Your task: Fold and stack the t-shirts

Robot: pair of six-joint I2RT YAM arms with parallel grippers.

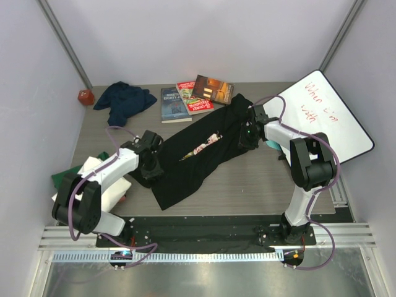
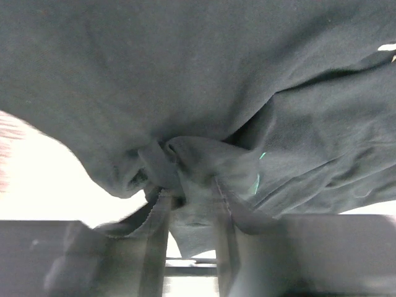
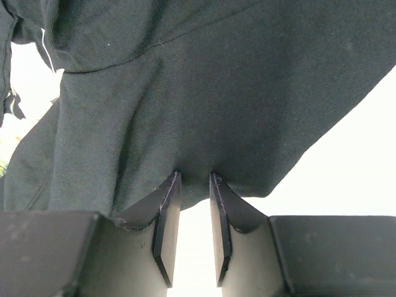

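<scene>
Across the middle of the worktop (image 1: 266,185) the spread t-shirt (image 1: 198,162) runs on a diagonal, from near the front edge left of centre up toward the back edge right of centre. The left gripper (image 1: 150,169) pinches its left side and the right gripper (image 1: 246,137) is part open at its far right end. Three books (image 1: 193,97) sit in a row along the back edge, just behind that far end. A crumpled t-shirt (image 1: 124,99) lies in the back left corner. Folded t-shirts (image 1: 91,166) are stacked at the left edge, under the left arm. A whiteboard (image 1: 328,117) leans over the right edge.
</scene>
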